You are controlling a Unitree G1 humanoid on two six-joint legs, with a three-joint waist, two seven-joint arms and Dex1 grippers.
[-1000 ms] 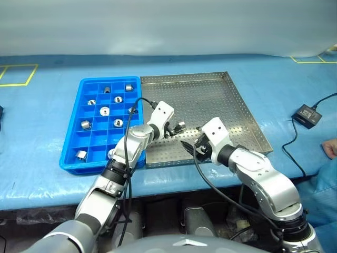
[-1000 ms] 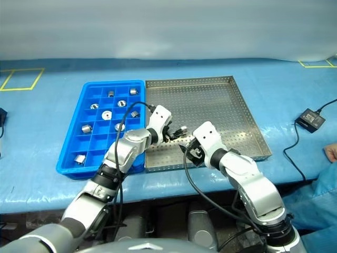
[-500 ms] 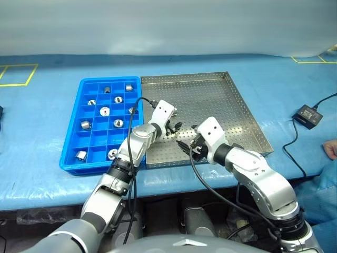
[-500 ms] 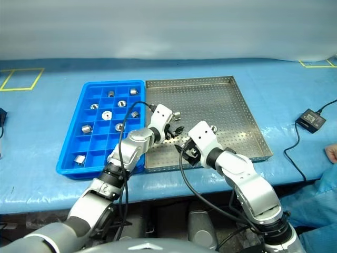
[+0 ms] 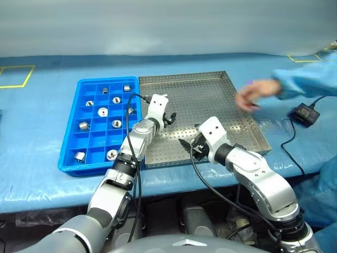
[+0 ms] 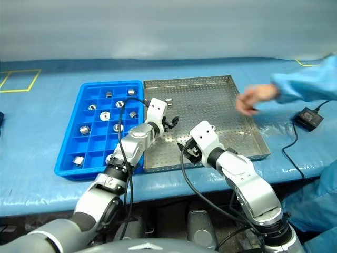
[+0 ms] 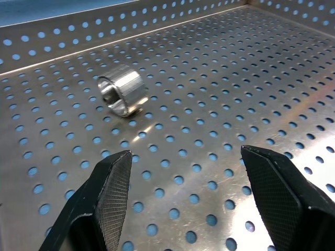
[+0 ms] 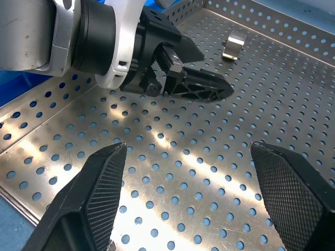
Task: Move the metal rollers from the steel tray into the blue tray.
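One metal roller point(image 7: 122, 95) lies on the steel tray point(image 6: 221, 84); the rest occupy the blue tray point(image 6: 89, 139). The left gripper point(image 7: 191, 201), fingers spread and empty, faces it for pickup. The right gripper point(image 8: 188, 209) is likewise released.

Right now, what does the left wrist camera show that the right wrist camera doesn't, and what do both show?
Left wrist camera alone: the left hand from behind, fingers open and empty, aimed at a metal roller lying on its side just ahead.

Right wrist camera alone: the open right hand, and beyond it the left hand seen from the side, low over the floor of the steel tray.

Both: the same lone roller and the tray's perforated floor and rim.
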